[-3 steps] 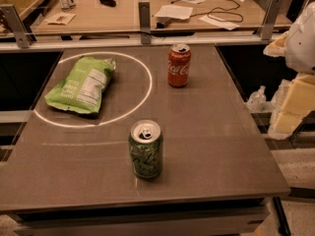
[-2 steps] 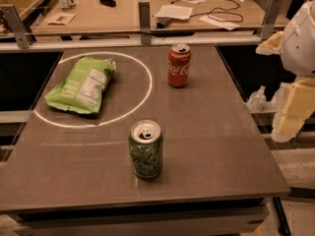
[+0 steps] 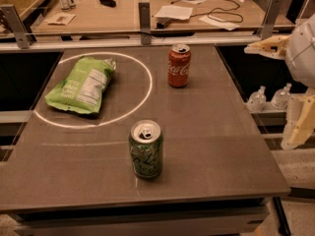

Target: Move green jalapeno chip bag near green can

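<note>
1. We're looking at a dark grey tabletop (image 3: 221, 146) with a white ring (image 3: 147, 90) marked toward 10 o'clock.
2. The green jalapeno chip bag (image 3: 81, 85) lies flat inside that ring, well apart from the green can (image 3: 146, 150), which is upright at 6 o'clock.
3. A Coca-Cola can (image 3: 179, 66) stands at 12.
4. The gripper (image 3: 275, 95) hangs off the edge at 3 o'clock, jaws wide and empty.
5. Behind, we see a wooden desk (image 3: 113, 14) with papers (image 3: 173, 12).

Bare worktop (image 3: 221, 146) is seen between the green jalapeno chip bag (image 3: 81, 85), lying far left, and the green can (image 3: 146, 149), standing near the front middle. The red cola can (image 3: 179, 65) stands far, right of the bag and off that stretch. The far edge is closed by a metal rail (image 3: 144, 16). The pincer (image 3: 268, 45) is held beyond the far right edge.
</note>
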Controlling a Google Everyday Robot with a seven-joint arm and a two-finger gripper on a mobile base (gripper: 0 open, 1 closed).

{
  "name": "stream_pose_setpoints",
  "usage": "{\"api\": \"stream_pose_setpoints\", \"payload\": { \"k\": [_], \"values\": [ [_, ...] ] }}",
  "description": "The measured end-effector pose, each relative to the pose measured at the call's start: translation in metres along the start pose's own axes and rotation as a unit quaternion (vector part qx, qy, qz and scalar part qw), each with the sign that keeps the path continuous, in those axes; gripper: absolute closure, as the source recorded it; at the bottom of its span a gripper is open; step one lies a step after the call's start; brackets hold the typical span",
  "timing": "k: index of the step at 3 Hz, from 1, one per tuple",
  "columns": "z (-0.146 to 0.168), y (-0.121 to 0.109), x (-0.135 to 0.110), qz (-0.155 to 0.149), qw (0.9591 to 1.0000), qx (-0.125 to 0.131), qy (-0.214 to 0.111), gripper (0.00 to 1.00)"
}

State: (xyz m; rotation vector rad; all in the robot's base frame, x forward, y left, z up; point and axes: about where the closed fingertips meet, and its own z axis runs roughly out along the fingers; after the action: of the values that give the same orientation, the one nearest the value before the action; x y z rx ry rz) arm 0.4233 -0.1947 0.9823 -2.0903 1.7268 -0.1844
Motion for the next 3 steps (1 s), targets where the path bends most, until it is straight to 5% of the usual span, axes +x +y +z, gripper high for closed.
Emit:
{"api": "stream_pose_setpoints", "payload": {
  "k": [1, 2, 3],
  "values": [
    [0.003, -0.006, -0.014, -0.055, 0.9956, 0.017, -0.074, 0.0],
    [0.009, -0.005, -0.041, -0.144, 0.9831, 0.029, -0.109, 0.0],
    [0.009, -0.004, -0.044, -0.199, 0.9735, 0.035, -0.107, 0.0]
  ]
}}
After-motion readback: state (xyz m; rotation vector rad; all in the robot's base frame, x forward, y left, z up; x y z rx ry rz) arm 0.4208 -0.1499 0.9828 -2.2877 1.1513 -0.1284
